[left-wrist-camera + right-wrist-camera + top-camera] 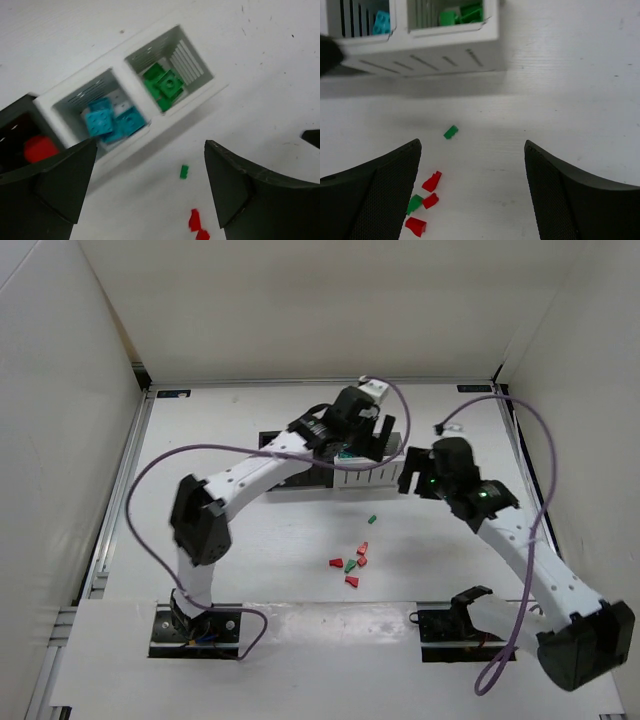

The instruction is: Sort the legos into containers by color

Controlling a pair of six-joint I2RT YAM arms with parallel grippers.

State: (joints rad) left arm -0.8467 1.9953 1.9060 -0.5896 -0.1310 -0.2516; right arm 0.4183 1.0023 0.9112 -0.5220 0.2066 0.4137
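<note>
Left gripper (pixel 150 185) hovered over the containers (pixel 125 75), jaws spread wide with nothing between them; it looked like a drop-off pose above the bin of teal legos (pixel 112 122). The bins were sorted by colour: green legos (pixel 165 85) next door, a red piece (pixel 39 148) in the black one. Right gripper (pixel 472 185) hung over the table (pixel 570 100), also wide and empty, facing the loose green brick (pixel 450 132) and the red cluster (pixel 431 182), probably lined up for a pick.

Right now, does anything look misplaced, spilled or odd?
Nothing stands out: teal bricks sit in one white bin, green bricks the next, and loose red and green bricks lie on the table.
</note>
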